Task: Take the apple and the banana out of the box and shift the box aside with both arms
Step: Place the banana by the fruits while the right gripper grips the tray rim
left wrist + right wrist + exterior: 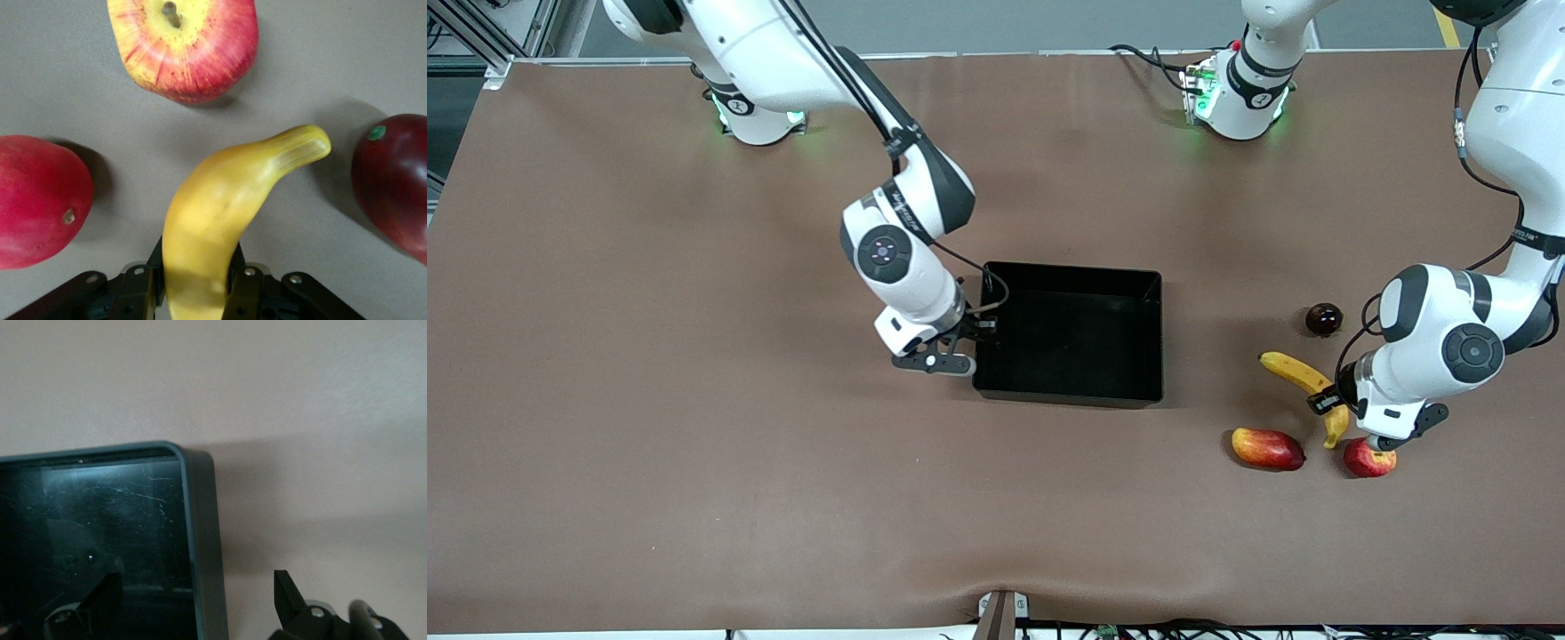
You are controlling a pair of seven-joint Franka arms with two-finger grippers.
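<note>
Left gripper (193, 293) jaws pinching banana (220, 213), low right of front view; right gripper (193, 603) jaws spread astride box (1069, 333) wall. Risk, probably: released banana rolling against apple (1369, 459).

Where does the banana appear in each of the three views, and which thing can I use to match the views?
Front view: the banana is held just above the table between the dark round fruit and the apple, at the left gripper.
Left wrist view: the banana fills the middle, clamped by the left gripper.
Right wrist view: not in it.
Shared landmark: the dark round fruit, beside the banana's tip in both views.
</note>
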